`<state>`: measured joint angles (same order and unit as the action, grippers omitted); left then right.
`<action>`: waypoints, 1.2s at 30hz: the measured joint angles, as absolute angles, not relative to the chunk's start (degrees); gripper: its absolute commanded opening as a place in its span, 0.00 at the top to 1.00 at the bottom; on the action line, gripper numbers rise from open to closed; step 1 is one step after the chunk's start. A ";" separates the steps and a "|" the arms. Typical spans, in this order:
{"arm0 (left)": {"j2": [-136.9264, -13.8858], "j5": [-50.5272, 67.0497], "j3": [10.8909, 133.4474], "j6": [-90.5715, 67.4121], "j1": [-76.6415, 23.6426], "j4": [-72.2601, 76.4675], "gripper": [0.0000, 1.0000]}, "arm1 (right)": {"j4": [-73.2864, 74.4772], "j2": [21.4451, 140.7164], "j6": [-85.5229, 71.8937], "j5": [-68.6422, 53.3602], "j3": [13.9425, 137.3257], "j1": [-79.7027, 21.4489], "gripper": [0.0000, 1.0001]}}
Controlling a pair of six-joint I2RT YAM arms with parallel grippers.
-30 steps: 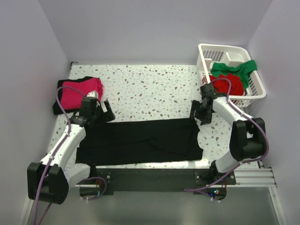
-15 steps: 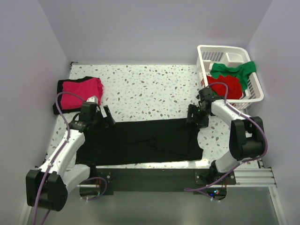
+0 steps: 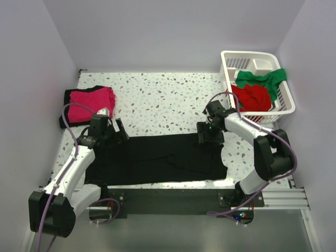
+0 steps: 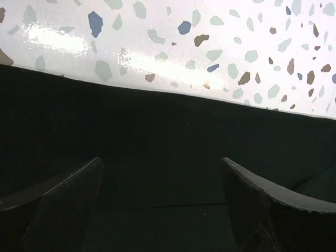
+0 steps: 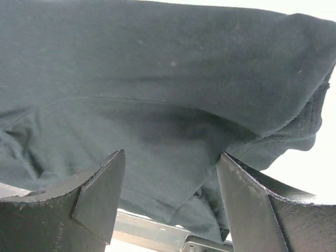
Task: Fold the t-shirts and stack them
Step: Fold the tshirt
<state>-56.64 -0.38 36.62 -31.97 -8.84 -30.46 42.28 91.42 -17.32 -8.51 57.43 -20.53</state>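
Seemingly, left end effector [image 4: 163, 165] and right end effector [image 5: 170, 157] gape above black shirt [image 3: 157, 157].

Plain black t-shirt [image 3: 157, 157] on the tabletop [image 3: 163, 94], glossy white and speckled with grey, brown and blue chips. Magenta-pink t-shirt [image 3: 90, 101] over black cloth [image 3: 67, 95]. Red t-shirt [image 3: 253, 98] and green t-shirt [image 3: 265, 79] in a white slatted basket [image 3: 236, 54]. White arms [image 3: 73, 168] with black joints, purple cables [image 3: 65, 113]. Pale lilac walls [image 3: 157, 31].
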 measured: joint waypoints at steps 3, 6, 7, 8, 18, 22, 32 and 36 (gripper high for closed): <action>-56.86 0.19 36.07 -32.27 -9.63 -29.47 0.04 | 43.86 90.98 -17.78 -6.90 59.86 -20.84 0.26; -58.98 0.84 35.97 -32.60 -11.77 -28.53 0.04 | 44.40 90.35 -18.59 -6.57 61.82 -20.58 0.27; -59.96 0.97 35.97 -32.67 -12.40 -27.97 0.04 | 44.34 90.35 -18.92 -6.61 62.02 -20.56 0.26; -60.82 1.15 35.97 -32.97 -12.93 -27.42 0.04 | 44.27 90.35 -19.35 -6.85 62.06 -20.58 0.26; -68.05 1.80 33.58 -33.87 -13.69 -21.87 0.03 | 41.01 93.71 -23.49 -10.57 58.98 -20.75 0.27; -68.01 1.69 33.21 -33.89 -13.69 -21.89 0.02 | 40.49 98.02 -23.83 -9.54 58.76 -20.88 0.27; -67.13 1.63 34.02 -33.87 -13.69 -22.17 0.02 | 49.58 110.15 -24.77 -2.04 74.15 -21.47 0.27; -67.79 1.52 35.59 -33.36 -13.69 -22.15 0.01 | 54.30 120.42 -24.45 2.63 89.60 -21.39 0.27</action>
<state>-67.79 1.52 35.59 -33.36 -13.69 -22.15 54.30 120.42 -24.45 2.63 89.60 -21.39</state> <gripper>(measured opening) 0.982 0.735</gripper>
